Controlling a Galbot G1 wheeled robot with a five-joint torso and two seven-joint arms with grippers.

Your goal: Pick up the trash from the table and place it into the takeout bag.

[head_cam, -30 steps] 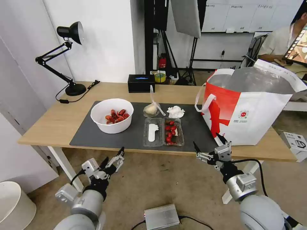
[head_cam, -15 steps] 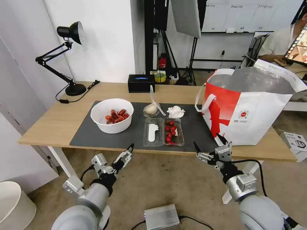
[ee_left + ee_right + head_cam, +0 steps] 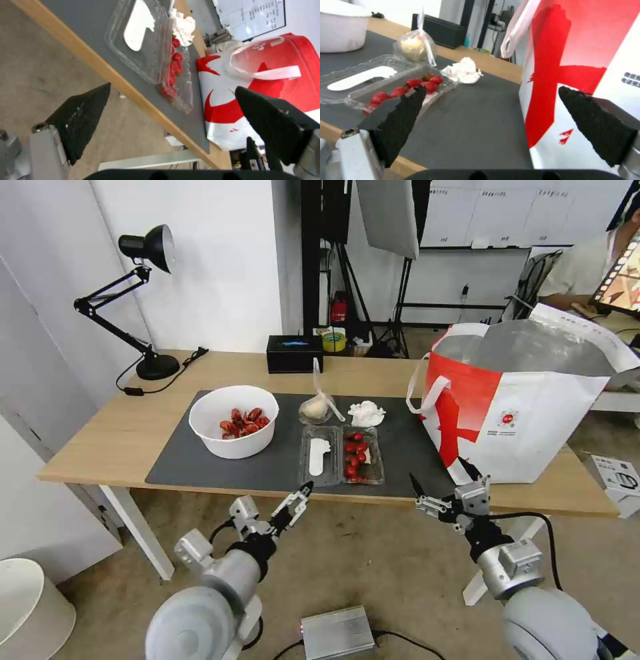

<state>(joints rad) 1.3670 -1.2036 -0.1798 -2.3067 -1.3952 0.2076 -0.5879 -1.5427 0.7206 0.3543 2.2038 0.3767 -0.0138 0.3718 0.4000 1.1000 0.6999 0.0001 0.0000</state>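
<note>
Four trash items: all on my dark grey mat [image 3: 280, 463], none held.
Bowl [image 3: 233, 421]: white, round, red shells inside; left end of the mat.
Clamshell [image 3: 341, 455]: clear, hinged open, red bits in one half; near the front edge.
Knotted bag [image 3: 315, 409]: clear, beige lump; behind the clamshell.
Tissue [image 3: 366, 413]: crumpled, white; beside the knotted bag.
Takeout bag [image 3: 527, 400]: white with red marking, foil lining; right end of the table [image 3: 100, 440], its far side cut off.
Left gripper [image 3: 297, 503]: fingers spread, empty, in front of the table edge.
Right gripper [image 3: 443, 483]: fingers spread, empty, before the takeout bag.
</note>
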